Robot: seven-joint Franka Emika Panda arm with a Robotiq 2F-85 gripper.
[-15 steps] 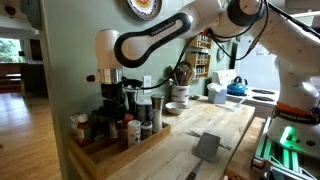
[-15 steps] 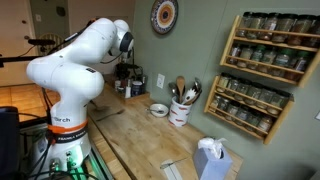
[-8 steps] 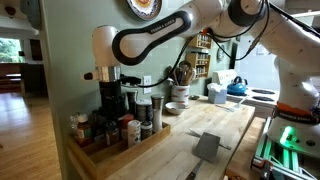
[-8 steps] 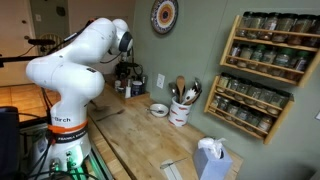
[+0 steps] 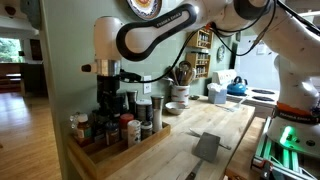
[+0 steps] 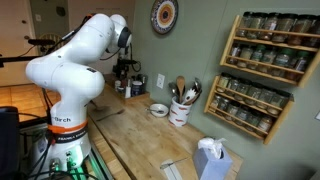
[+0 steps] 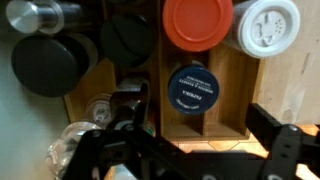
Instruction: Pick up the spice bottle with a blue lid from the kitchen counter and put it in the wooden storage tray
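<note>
The spice bottle with a blue lid [image 7: 193,88] stands upright in a compartment of the wooden storage tray [image 7: 226,82], seen from above in the wrist view. My gripper [image 7: 203,125] hangs just over it, jaws spread wide and not touching the lid. In an exterior view the gripper [image 5: 111,88] points straight down over the dark jars standing in the tray [image 5: 128,150] at the near end of the kitchen counter [image 5: 205,125]. From the opposite side the tray with its jars shows beyond the arm's white body, with the gripper [image 6: 124,73] over it by the wall.
Around the blue lid stand a red-lidded jar [image 7: 197,22], a white-lidded jar [image 7: 268,26] and black-lidded jars [image 7: 50,66]. Further along the counter are a utensil crock [image 6: 181,110], a small bowl [image 6: 158,109], a tissue box [image 6: 212,160] and a grey object [image 5: 207,146]. A spice rack [image 6: 262,70] hangs on the wall.
The jaws have gone from partly open to wide open, letting go of the blue-lidded bottle in the tray. The wrist has risen slightly above the jars.
</note>
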